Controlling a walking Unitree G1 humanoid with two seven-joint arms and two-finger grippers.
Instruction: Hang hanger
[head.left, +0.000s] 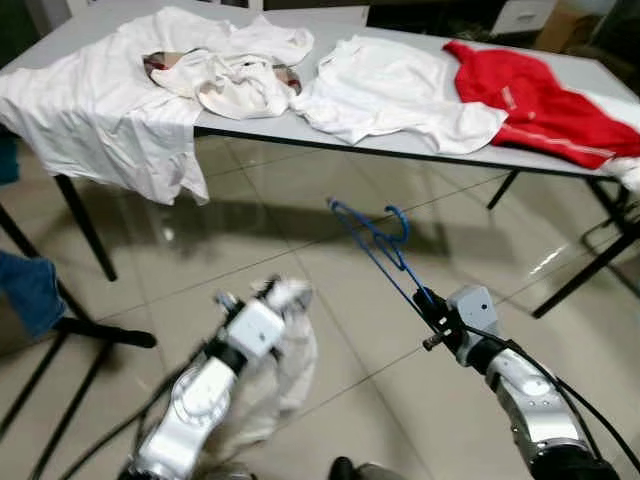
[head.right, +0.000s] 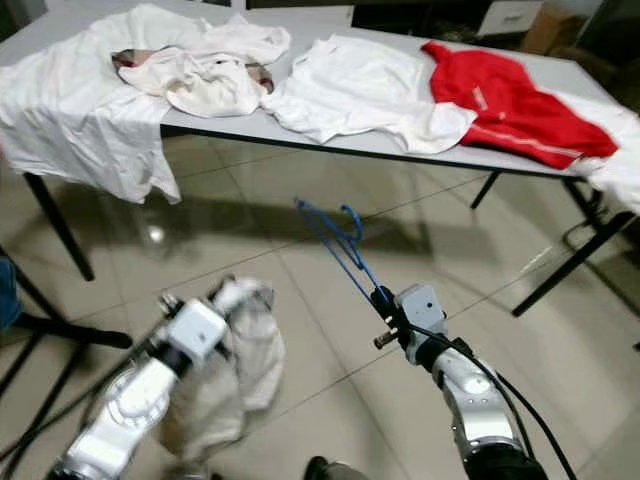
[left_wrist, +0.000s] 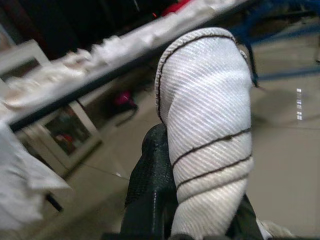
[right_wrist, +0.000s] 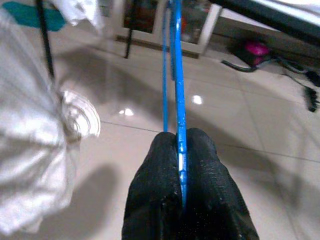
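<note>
1. Right wrist view: the right hand is clamped on the blue hanger, its thin wire pinched between the two black fingers. The hanger juts out over the floor, short of the counter's near edge, one shoulder end farthest from the hand.
2. Left hand grips a white garment, fingers closed on a bunched fold; the rest droops toward the floor.
3. To do this step well, I judge the wire should stay firmly pinched so it cannot swivel. No rail or rod is visible, so where it must go I cannot tell.
4. The drooping garment hangs near the hanger and could snag it; keeping the arms apart seems wise.
5. On the counter lie white shirts and a red jacket; one shirt drapes over its left corner. Counter legs and a dark stand crowd the floor.
</note>
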